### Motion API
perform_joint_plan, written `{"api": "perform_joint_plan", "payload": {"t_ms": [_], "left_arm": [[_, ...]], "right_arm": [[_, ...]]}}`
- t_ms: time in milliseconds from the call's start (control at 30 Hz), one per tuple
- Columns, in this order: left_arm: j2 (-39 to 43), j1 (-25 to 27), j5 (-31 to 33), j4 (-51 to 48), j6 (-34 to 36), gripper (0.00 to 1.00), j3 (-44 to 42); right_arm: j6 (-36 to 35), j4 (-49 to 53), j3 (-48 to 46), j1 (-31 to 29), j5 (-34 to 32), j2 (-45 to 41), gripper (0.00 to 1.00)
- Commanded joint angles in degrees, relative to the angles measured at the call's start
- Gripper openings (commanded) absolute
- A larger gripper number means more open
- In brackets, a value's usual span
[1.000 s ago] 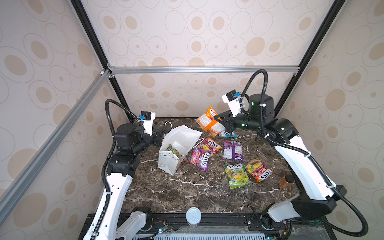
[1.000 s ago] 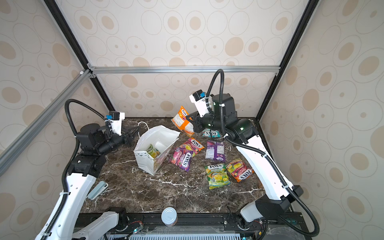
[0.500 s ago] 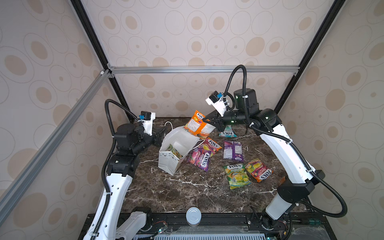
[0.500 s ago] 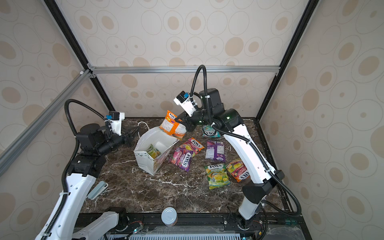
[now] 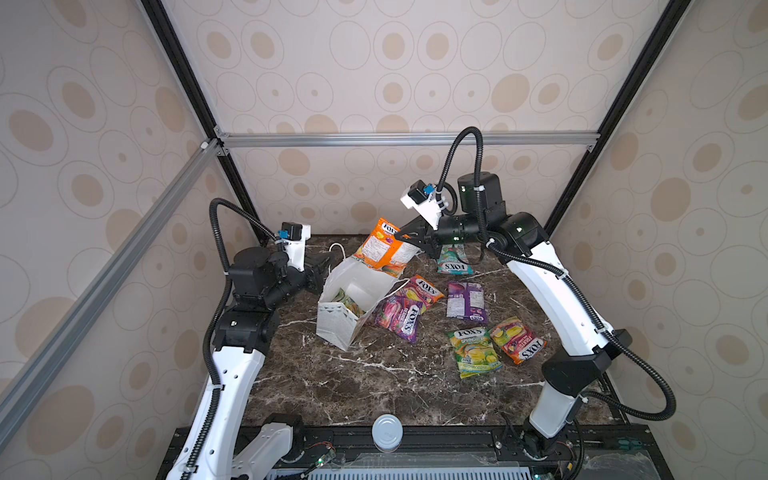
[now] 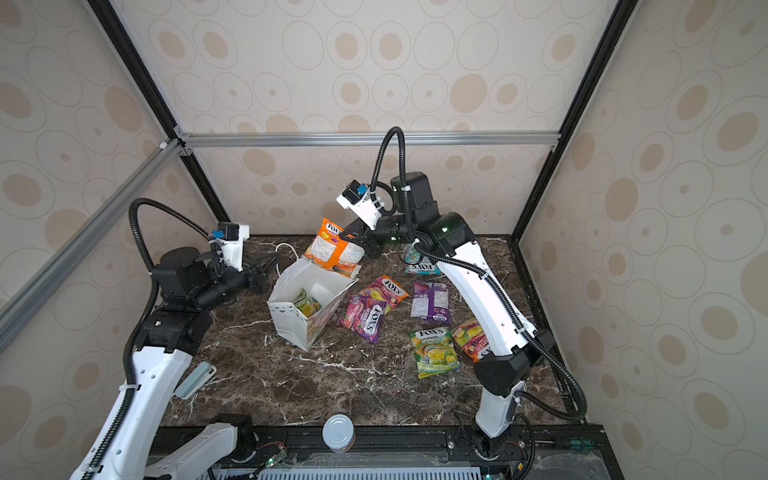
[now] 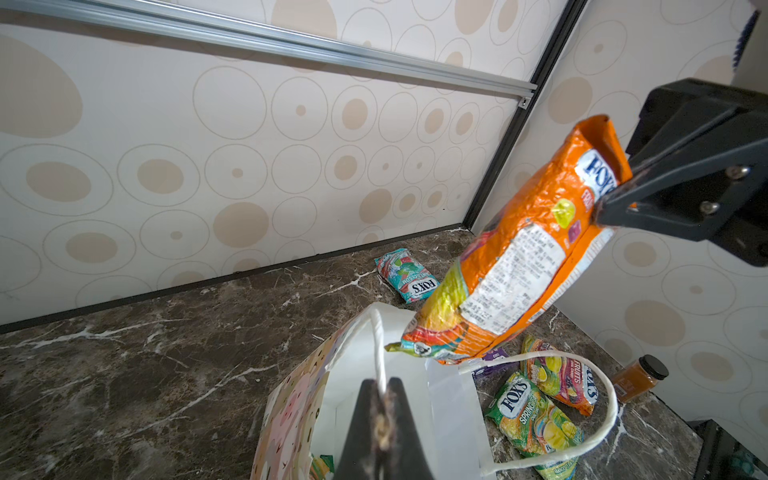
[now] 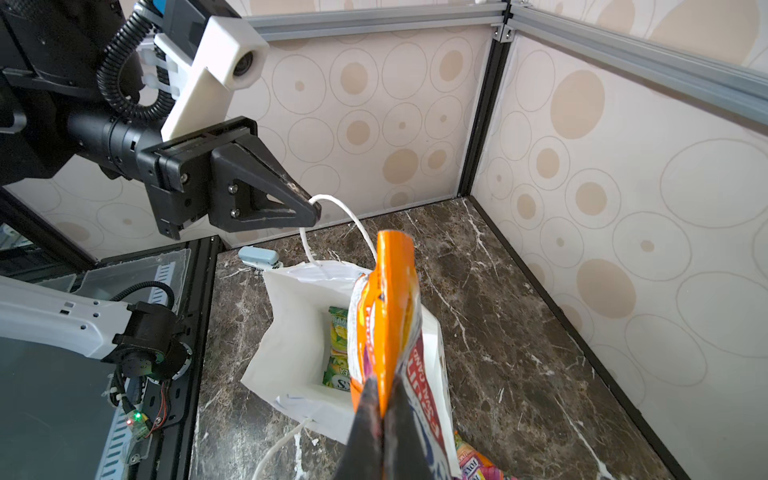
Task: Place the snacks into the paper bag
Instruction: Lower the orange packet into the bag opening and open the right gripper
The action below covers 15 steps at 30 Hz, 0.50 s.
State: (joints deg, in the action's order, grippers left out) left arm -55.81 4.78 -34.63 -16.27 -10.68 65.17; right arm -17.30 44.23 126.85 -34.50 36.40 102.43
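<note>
**Orange packet over the bag mouth, both grippers clamped**

We see the right gripper (image 5: 400, 238) pinched shut on the top edge of the orange packet (image 5: 382, 251). The packet is glossy, with the "FOX'S" logo near the top, a white nutrition panel facing the camera and a fruit print along the bottom seam. It hangs tilted in the air. Its lower edge sits over the far rim of the paper bag (image 5: 336, 326); we cannot tell if the two touch. In the right wrist view the packet (image 8: 386, 307) hangs edge-on above the open mouth.

The left gripper (image 6: 273, 261) is pressed together on one white cord handle (image 6: 286, 248), pulling it up and away from the bag. The second handle (image 7: 598, 415) hangs in a loose loop.

The bag is white and stands on the marble table (image 5: 374, 386), leaning a little with its mouth wide open. A triangle bunting print runs along the near rim. One green packet (image 5: 347, 300) lies inside.

Six packets lie flat on the table to the right of the bag:
- the teal packet (image 5: 452, 261), at the back under the right arm
- the pink-orange packet (image 5: 422, 289) and the magenta packet (image 5: 401, 318), just beside the bag and overlapping each other
- the purple packet (image 5: 465, 301), back side up
- the yellow-green packet (image 5: 473, 351) and the red-yellow packet (image 5: 515, 338), side by side and touching
</note>
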Motion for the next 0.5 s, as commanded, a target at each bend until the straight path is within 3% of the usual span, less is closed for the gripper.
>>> {"api": "perform_joint_plan", "payload": {"t_ms": [0,467], "left_arm": [[0.9,-0.2,-0.8,2.2,0.4,0.0,0.4],[0.5,-0.3,-0.5,2.1,0.4,0.0,0.4]], "right_arm": [[-3.7,-4.5,0.0,-0.5,3.7,0.3,0.0],[-14.9,-11.1,-11.5,-1.3,3.8,-2.9,0.0]]}}
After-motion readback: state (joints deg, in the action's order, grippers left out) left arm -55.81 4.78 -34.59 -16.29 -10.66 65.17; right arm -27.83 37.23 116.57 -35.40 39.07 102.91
